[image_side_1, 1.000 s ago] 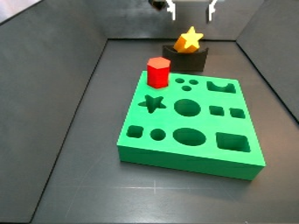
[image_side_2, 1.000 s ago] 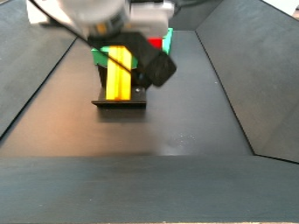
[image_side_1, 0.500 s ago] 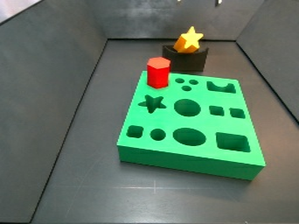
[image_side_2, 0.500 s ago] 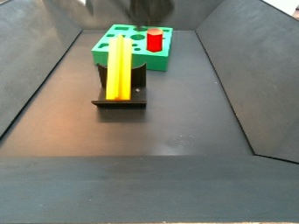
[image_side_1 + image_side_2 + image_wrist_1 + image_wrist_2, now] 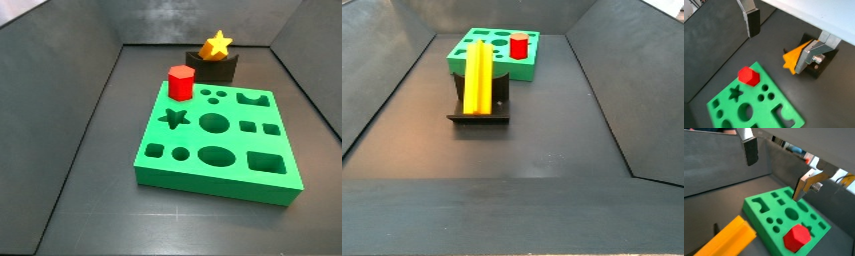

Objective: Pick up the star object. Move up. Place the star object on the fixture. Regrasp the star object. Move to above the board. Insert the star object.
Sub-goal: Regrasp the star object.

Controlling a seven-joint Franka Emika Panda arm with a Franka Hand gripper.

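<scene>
Now, from the left in a side view, you see the board [image 5: 221,140], then the star object [image 5: 217,44] resting on the fixture [image 5: 214,67]. Your claw [image 5: 784,35], spread wide and empty, hangs above it, out of both side views; the prism's long axis slopes along the fixture.

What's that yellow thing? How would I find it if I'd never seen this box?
Find the big green board; just behind it stands a small dark fixture. The star object lies on it, a yellow-orange bar with a star-shaped end, unlike the red hexagonal peg standing in the board. The open pincer is above, empty.
</scene>
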